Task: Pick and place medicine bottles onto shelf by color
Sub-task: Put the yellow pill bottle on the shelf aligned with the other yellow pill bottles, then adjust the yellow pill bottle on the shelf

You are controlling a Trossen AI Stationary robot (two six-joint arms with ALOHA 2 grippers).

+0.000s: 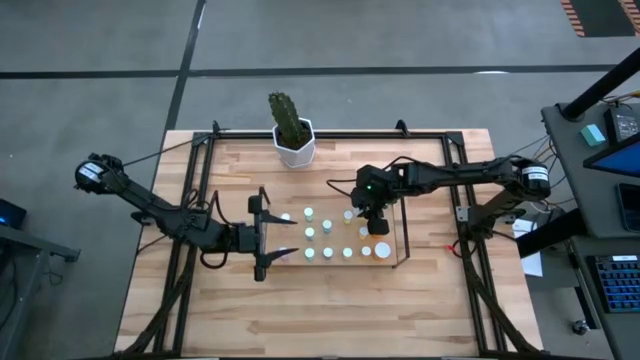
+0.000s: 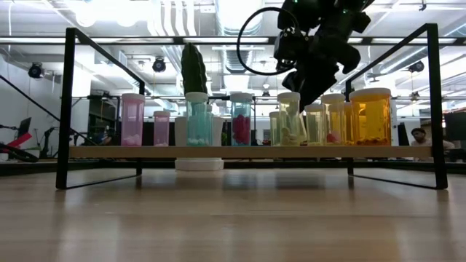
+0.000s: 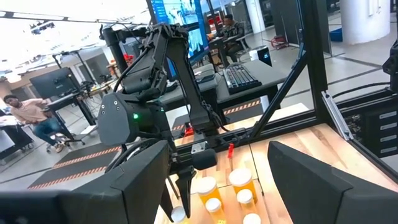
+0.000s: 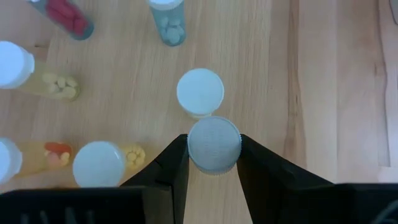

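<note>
So the right gripper (image 4: 213, 155) is pinching a white-capped bottle (image 4: 214, 144) by the cap, one finger on each side, from above at a slant. The bottle's long axis runs vertical, below the wrist, so whatever comes next is basically a straight up or down move. It sits over the shelf (image 1: 402, 262) near that rack's right end, towards the back row of medicine bottles (image 1: 328, 253). Another capped bottle (image 4: 199, 92) stands just beside the held one, nearly touching, so that's the tight spot, I'd say. From table level the rack's right end holds yellowish ones and a big orange bottle (image 2: 371, 116), with pink and bluish ones further left. The left gripper (image 1: 278, 236) waits off the shelf's left end, fingers spread wide, holding nothing.
</note>
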